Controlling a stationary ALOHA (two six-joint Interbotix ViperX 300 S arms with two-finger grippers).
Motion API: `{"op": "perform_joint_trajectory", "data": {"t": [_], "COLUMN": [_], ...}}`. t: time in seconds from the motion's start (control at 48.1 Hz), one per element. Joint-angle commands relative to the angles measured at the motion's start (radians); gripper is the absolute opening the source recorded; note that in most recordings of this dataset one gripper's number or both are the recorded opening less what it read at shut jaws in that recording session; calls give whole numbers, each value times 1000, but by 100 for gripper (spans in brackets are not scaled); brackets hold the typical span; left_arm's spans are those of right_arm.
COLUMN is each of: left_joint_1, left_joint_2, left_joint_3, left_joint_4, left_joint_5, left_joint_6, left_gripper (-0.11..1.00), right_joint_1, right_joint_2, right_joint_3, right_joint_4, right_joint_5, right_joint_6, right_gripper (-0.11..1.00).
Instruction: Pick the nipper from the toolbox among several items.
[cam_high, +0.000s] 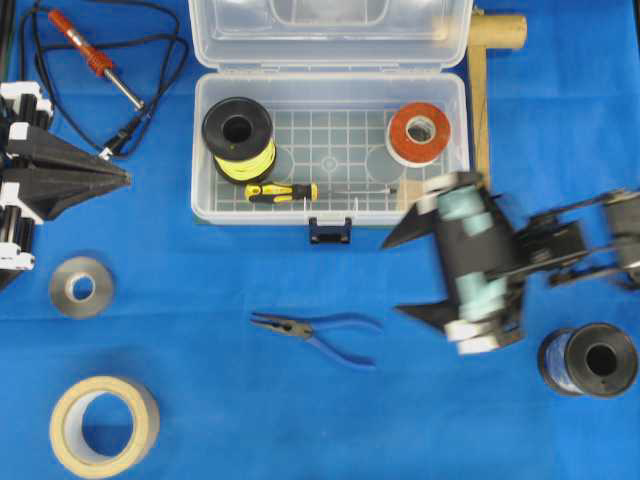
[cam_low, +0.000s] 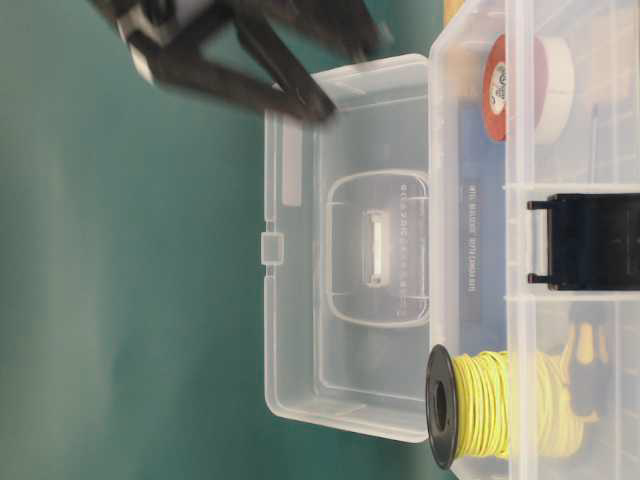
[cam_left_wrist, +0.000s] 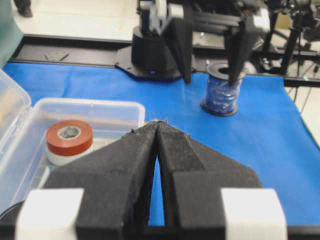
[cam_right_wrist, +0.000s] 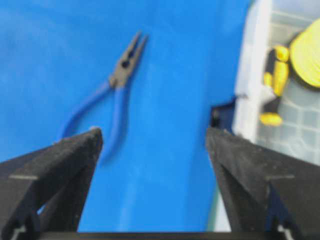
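Setting: robotics lab bench. Worktop (cam_high: 200, 280) covered in blue cloth; two robot arms on a black base rail at its edge. Workshop stock laid out: soldering iron (cam_high: 95, 58), wire spools (cam_high: 238, 138), tape rolls (cam_high: 104, 425), clear toolbox (cam_high: 330, 210).

left gripper (cam_high: 118, 178): black wedge fingers, rough foam-like inner faces, white blocks at the base | right gripper (cam_high: 405, 275): black tapering fingers, pale teal cylinders on a black body, white end pieces, blurred | right arm: black struts, rounded black base
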Motion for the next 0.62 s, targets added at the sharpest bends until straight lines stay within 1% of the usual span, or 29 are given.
{"op": "perform_joint_trajectory", "data": {"t": [0.0,0.229,0.416,0.52,0.603], "left_joint_1": [0,0,0,0,0], "left_joint_2": [5,6,8,6,8], "left_joint_3": [-8,-8,-6,-6,-6], "left_joint_4": [-2,-2,-2,-2,-2], "left_joint_5": [-5,-5,-5,-6,-6], "left_joint_6": [-2,-2,-2,-3,-3], "left_gripper": [0,0,0,0,0], "right_joint_1": [-26,-91,-117,-143,-175], "right_joint_2": [-117,-402,-604,-678,-712], "right_joint_3": [60,282,443,514,561], "right_joint_4": [-11,-11,-9,-3,6], "right_joint_5": [-23,-137,-195,-218,-238], "right_joint_6": [5,11,12,12,14], "right_gripper": [82,82,82,82,82]}}
